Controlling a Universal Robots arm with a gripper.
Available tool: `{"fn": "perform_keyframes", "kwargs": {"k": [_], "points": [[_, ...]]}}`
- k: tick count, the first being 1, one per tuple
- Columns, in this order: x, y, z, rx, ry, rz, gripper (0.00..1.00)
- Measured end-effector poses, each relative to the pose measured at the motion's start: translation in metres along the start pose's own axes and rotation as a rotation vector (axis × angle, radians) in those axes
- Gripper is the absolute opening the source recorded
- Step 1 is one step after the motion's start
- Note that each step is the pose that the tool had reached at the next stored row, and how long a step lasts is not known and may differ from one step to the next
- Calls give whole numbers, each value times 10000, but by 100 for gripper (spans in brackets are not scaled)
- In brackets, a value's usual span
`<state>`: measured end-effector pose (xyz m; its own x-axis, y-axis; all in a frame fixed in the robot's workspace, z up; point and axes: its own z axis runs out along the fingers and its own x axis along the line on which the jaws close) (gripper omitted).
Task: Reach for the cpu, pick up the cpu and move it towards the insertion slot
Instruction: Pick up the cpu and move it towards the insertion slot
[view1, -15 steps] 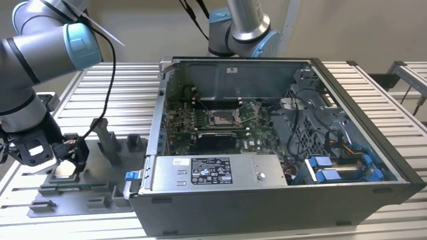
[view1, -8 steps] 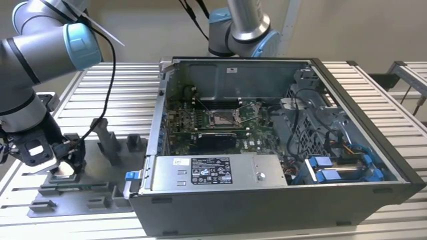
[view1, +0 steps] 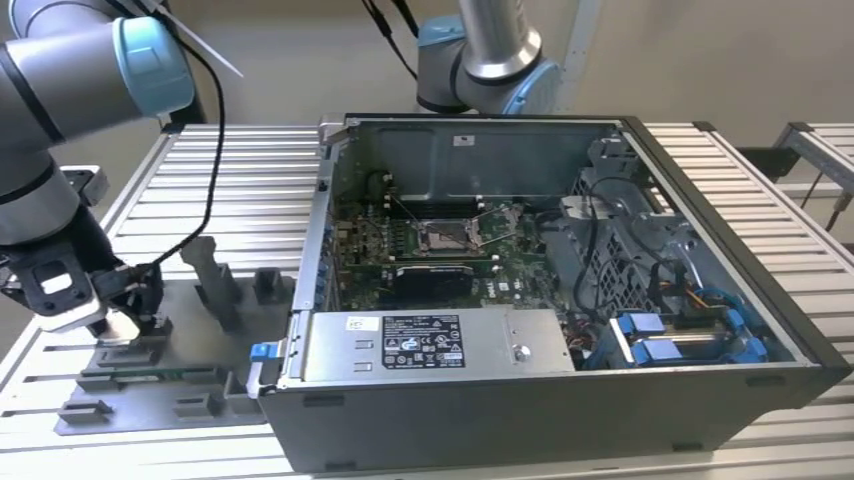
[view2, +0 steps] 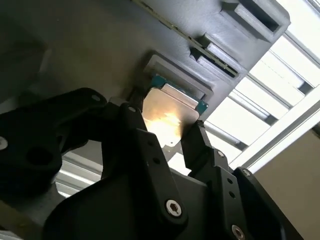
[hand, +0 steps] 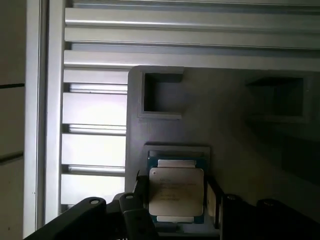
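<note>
The gripper (view1: 130, 328) is down low at the exterior view's left, over a grey fixture plate (view1: 160, 398) that lies on the ribbed metal surface (view1: 227, 170). In both wrist views its black fingers (view2: 134, 117) are pulled in narrow and sit against two sides of the cpu (view2: 170, 107), so the gripper is closed on it. The cpu (hand: 176, 192) is a small square chip with a shiny pale top and green corners. It is held just above its own little pocket on the plate. In the first wrist view two more square pockets (hand: 162, 95) are in the plate, a bit away from the chip. The insertion slot (view1: 445, 237) is well apart from the cpu, deep inside the open computer case (view1: 534, 415), on the green board. It has a shiny frame and a dark middle. Between the gripper and the slot stand two grey posts (view1: 214, 275) on the plate, and then the tall side wall of the case (view1: 318, 230). A silver box with a label (view1: 427, 345) fills the near part of the case, and blue parts (view1: 661, 340) sit toward the exterior view's right. A black cable (view1: 214, 150) hangs down beside the arm. Another grey and blue arm (view1: 487, 50) stands behind the case.
</note>
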<state>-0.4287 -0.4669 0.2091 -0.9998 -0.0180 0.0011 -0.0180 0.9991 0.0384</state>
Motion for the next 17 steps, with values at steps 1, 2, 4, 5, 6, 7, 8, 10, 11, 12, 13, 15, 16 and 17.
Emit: {"fn": "perform_keyframes", "kwargs": {"k": [1, 2, 4, 5, 6, 7, 8, 10, 11, 12, 13, 15, 16, 17], "points": [[0, 2, -48, 1, 3, 0, 0], [1, 3, -93, 0, 2, 0, 0], [1, 7, -185, 2, 3, 0, 0], [0, 8, -228, 1, 1, 0, 0], [0, 10, -273, 0, 2, 0, 0], [1, 12, -322, 1, 3, 0, 0], [1, 14, -364, 1, 3, 0, 0], [0, 15, -410, 0, 3, -1, 0], [0, 16, -421, 0, 3, -1, 0], [0, 17, -441, 0, 3, 0, 0], [1, 18, -474, 1, 3, 0, 0], [1, 21, -565, 0, 3, 0, 0], [1, 23, -610, 1, 4, 0, 0], [1, 25, -659, 0, 3, 1, 0]]}}
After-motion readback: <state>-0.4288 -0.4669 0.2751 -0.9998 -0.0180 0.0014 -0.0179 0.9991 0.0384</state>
